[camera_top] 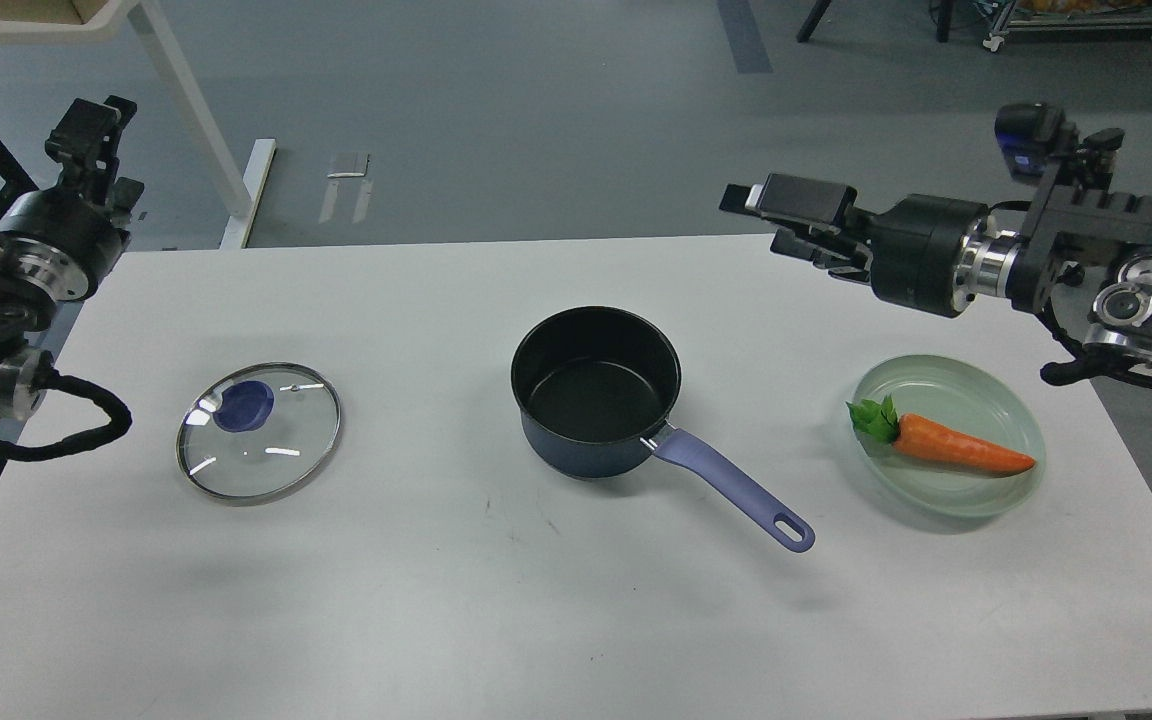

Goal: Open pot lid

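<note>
Below the left end effector (88, 125), the lid (258, 432), well apart.

1. 1 view only, from the robot's head, looking forward and down over the table (576, 640).
2. it sits far enough back to take in the table's full width and the floor (536, 120) beyond the far edge.
3. the left arm (26, 250) enters from the left edge, the right arm (1086, 250) from the right.

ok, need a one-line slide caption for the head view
Lid lies flat on the white table left of the open pot; both arms raised clear, carrot on green plate at right.
</note>
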Motion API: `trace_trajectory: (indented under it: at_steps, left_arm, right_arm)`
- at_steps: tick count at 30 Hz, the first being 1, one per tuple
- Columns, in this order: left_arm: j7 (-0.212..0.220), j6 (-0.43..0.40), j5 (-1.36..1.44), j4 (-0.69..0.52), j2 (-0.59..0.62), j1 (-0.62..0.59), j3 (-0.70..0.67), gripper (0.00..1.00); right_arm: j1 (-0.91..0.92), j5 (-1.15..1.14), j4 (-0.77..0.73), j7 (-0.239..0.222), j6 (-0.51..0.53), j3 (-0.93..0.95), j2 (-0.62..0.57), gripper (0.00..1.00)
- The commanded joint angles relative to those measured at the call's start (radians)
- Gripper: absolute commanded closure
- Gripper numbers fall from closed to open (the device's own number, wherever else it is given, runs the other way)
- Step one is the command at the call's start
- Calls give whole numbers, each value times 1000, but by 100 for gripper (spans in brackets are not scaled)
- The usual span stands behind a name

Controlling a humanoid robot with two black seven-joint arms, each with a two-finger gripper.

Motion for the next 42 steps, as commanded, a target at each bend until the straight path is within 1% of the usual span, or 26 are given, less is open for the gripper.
trace_trajectory:
  at_steps: [1, 5, 7, 10, 13, 16, 19, 22, 25, 29, 31, 35, 42]
  left_arm:
    - [12, -10, -21, 72, -104, -2, -46, 1]
    - [8, -34, -69, 99, -196, 4, -141, 1]
    - [9, -46, -90, 116, -225, 7, -178, 1]
    - [12, -77, -146, 142, -251, 8, -215, 1]
    - [12, -138, -234, 182, -264, 13, -224, 1]
    - [12, -216, -313, 218, -280, 13, -225, 1]
    - [14, -261, -339, 227, -291, 13, -226, 1]
    - [14, -269, -341, 227, -291, 20, -226, 1]
    - [14, -276, -363, 227, -294, 22, -240, 1]
    - [14, -322, -413, 227, -320, 25, -258, 1]
    - [14, -327, -413, 228, -328, 27, -260, 1]
    - [14, -330, -414, 228, -331, 27, -260, 1]
    - [14, -333, -413, 227, -331, 50, -260, 1]
  right_arm:
    - [-155, 126, -88, 0, 0, 238, 22, 0]
    - [-239, 203, -153, 2, -2, 424, 54, 0]
    - [-255, 209, -205, 2, -2, 465, 82, 0]
    - [-257, 210, -306, 3, -3, 490, 155, 0]
    - [-277, 255, -410, 18, -5, 514, 226, 0]
    - [-335, 409, -463, 54, -5, 570, 287, 0]
    - [-380, 538, -519, 60, 0, 640, 332, 0]
    - [-421, 600, -555, 60, 24, 703, 396, 0]
    - [-472, 620, -582, 58, 106, 789, 454, 0]
    - [-490, 644, -700, 58, 127, 901, 598, 0]
    - [-493, 644, -750, 57, 152, 956, 634, 0]
    - [-495, 644, -828, 49, 173, 985, 674, 0]
    - [-493, 644, -834, 51, 169, 990, 680, 0]
